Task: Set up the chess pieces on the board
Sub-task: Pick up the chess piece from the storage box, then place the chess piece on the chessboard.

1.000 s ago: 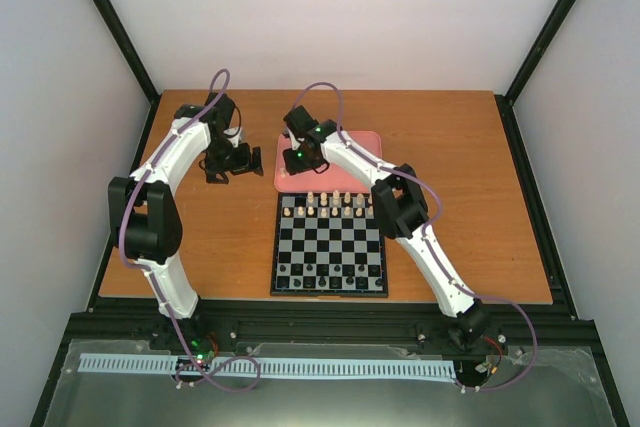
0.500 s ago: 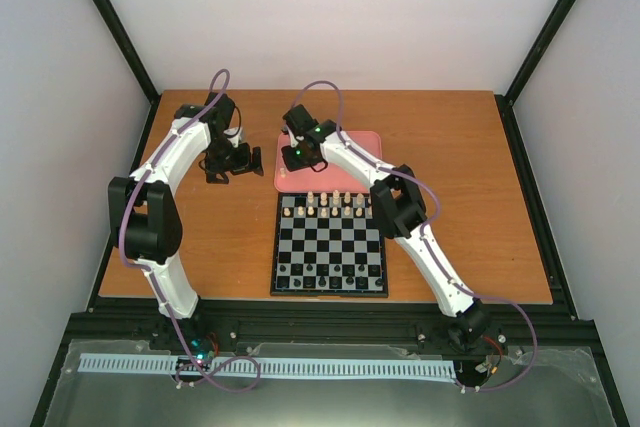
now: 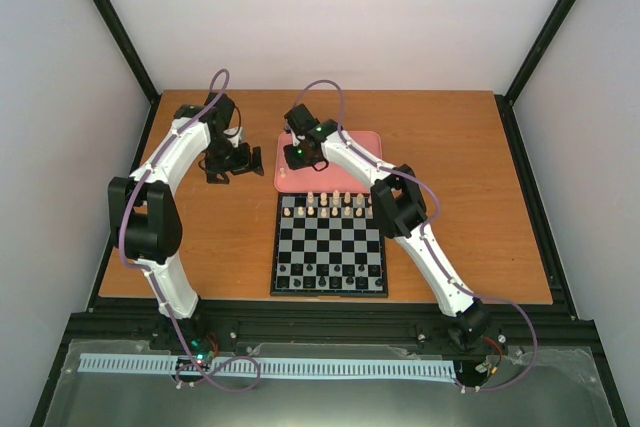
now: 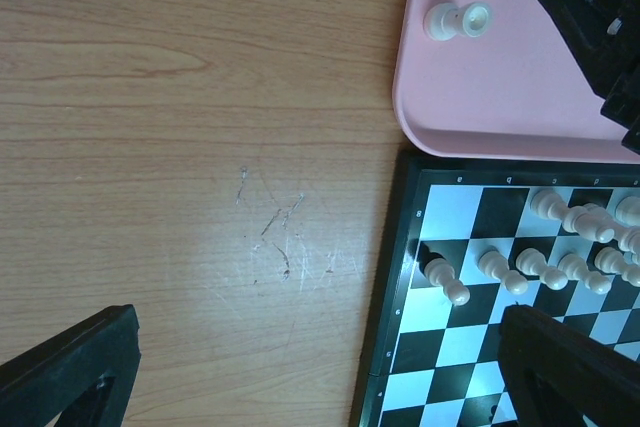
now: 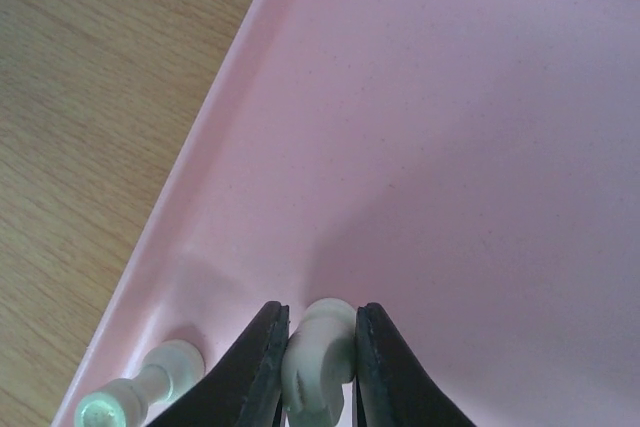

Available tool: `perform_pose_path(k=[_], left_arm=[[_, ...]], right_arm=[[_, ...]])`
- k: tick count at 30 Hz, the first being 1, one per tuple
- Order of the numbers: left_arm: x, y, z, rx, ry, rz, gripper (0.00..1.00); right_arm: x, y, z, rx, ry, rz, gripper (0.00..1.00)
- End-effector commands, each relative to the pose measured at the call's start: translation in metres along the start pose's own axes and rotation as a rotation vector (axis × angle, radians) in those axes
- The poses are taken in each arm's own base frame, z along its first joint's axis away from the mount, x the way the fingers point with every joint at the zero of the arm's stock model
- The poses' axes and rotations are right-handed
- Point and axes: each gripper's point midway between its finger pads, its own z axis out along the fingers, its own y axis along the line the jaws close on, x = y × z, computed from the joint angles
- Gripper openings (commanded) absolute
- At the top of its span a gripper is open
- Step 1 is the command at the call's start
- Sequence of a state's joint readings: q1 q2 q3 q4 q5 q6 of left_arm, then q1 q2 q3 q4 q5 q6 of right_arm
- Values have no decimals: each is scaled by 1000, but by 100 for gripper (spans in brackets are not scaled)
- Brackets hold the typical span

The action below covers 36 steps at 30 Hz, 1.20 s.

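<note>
My right gripper (image 5: pixel 320 347) is low in the pink tray (image 5: pixel 450 147), shut on a cream chess piece (image 5: pixel 318 362) pinched between its two black fingers. A second cream piece (image 5: pixel 140 392) stands upright just to the left, near the tray's rim. The board (image 3: pixel 330 247) sits in front of the tray, with several cream pieces (image 3: pixel 335 204) standing on its far rows. My left gripper (image 4: pixel 320 377) hangs open over bare wood left of the board's far corner, holding nothing.
Black pieces (image 3: pixel 330 277) stand along the board's near rows. The pink tray (image 3: pixel 365 147) touches the board's far edge. In the left wrist view, the right arm's black gripper body (image 4: pixel 590 7) is over the tray beside the standing piece (image 4: pixel 457 20).
My right gripper's jaws have closed onto the cream piece in the tray. The left arm has not moved.
</note>
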State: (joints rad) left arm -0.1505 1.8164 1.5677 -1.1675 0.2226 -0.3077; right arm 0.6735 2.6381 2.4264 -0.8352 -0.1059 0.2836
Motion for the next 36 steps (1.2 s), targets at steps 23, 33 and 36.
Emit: perform_pose_path(k=[23, 33, 36], left_arm=[[-8, -4, -11, 17, -42, -3, 100], [-7, -3, -13, 16, -46, -3, 100], [-6, -3, -13, 16, -45, -3, 100]], right_arm=[[72, 47, -96, -10, 68, -181, 9], [83, 47, -80, -5, 102, -184, 9], [88, 48, -75, -10, 123, -188, 9]])
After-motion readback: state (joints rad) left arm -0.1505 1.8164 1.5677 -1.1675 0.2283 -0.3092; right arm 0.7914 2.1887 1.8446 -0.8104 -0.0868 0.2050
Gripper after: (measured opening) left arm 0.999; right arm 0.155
